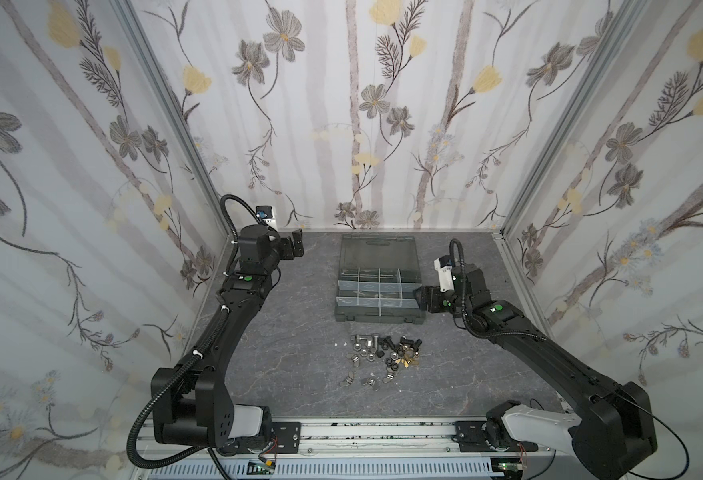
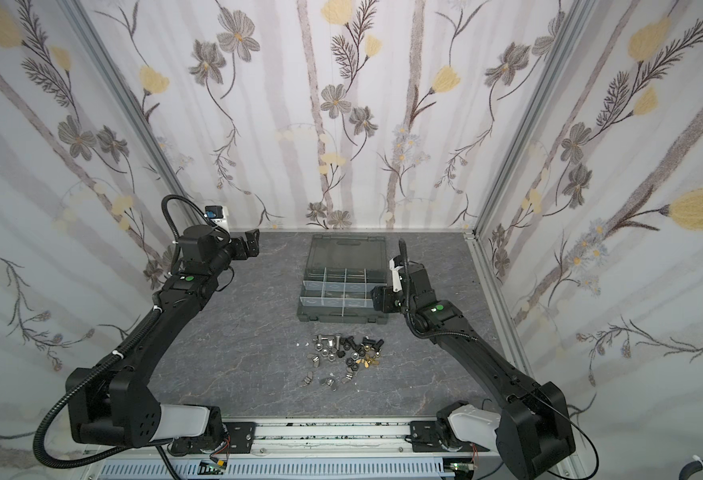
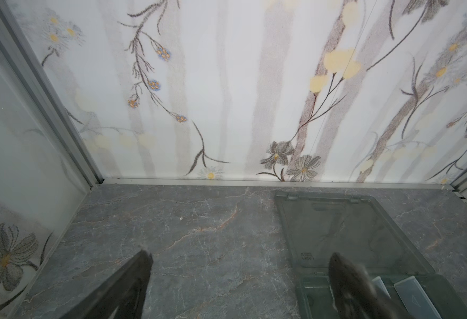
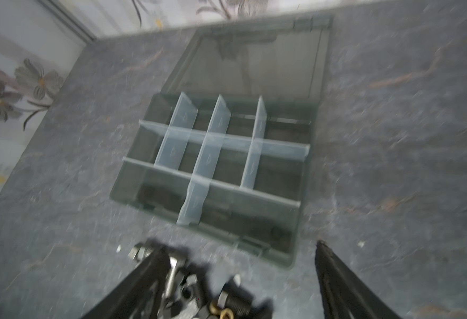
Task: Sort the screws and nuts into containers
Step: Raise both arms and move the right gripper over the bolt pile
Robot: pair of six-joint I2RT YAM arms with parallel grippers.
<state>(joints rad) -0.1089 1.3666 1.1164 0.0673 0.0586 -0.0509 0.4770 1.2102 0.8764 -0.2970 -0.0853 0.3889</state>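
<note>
Screws and nuts lie in a loose pile on the table in front of the dark grey case. The case's containers are uncovered. Its smoky lid lies flat behind them. My right gripper hovers at the case's right edge, jaws open and holding nothing. The blurred right wrist view shows a silver screw, a black screw and brass nuts below the right gripper. My left gripper hangs open and empty over bare table at the back left.
Silver wing nuts lie nearest the front of the pile, and small white specks sit at its left. Patterned walls close in the back and both sides. A metal rail runs along the front edge.
</note>
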